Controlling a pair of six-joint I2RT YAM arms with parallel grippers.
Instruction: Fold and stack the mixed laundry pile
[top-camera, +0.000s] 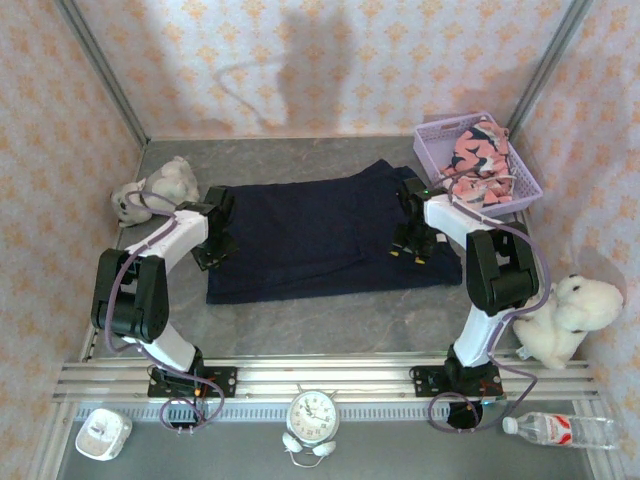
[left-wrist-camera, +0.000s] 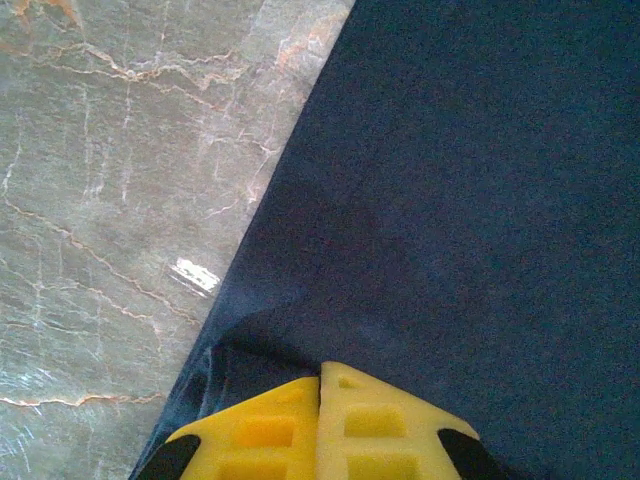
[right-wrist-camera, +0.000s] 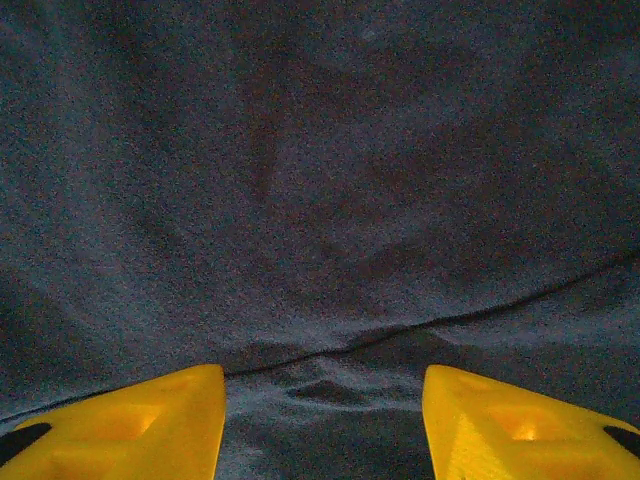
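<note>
Now, navy garment (top-camera: 320, 225): flat mid-table, long axis left-right.
Left claw (left-wrist-camera: 320, 388): together, pinching its left edge.
Right claw (right-wrist-camera: 322, 400): apart over its right end.
Pink garment (top-camera: 478, 155): in basket (top-camera: 428, 152), back-right corner, nearer right arm.

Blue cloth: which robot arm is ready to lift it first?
Probably left. The left gripper is shut on the navy garment's left edge, cloth bunched at its tips. The right gripper hangs open over the cloth, gripping nothing.
</note>
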